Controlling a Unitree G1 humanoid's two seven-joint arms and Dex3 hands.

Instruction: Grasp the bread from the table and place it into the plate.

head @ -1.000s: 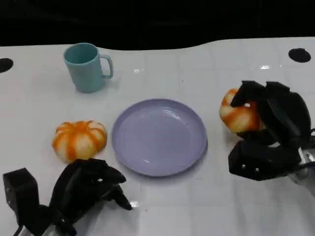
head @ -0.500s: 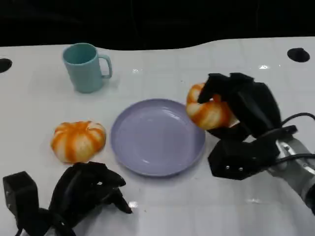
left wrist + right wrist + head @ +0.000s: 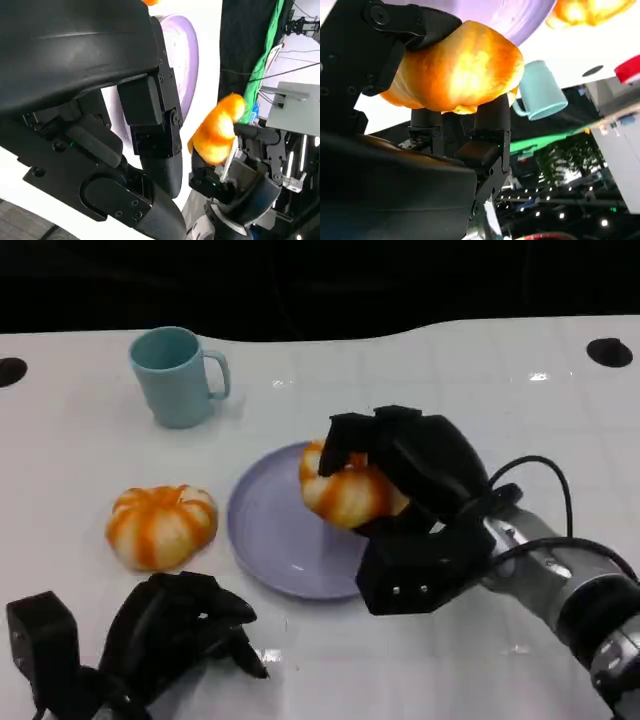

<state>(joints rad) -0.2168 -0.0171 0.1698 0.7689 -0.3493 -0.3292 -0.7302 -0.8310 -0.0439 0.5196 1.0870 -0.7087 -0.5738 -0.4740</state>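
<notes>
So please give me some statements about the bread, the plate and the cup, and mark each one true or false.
1. The right robot hand holds a bread over the plate. True.
2. The mug lies tipped over. False: it stands upright.
3. A second bread lies on the table beside the plate. True.
4. The left robot hand grips the second bread. False: it holds nothing and is apart from that bread.
</notes>
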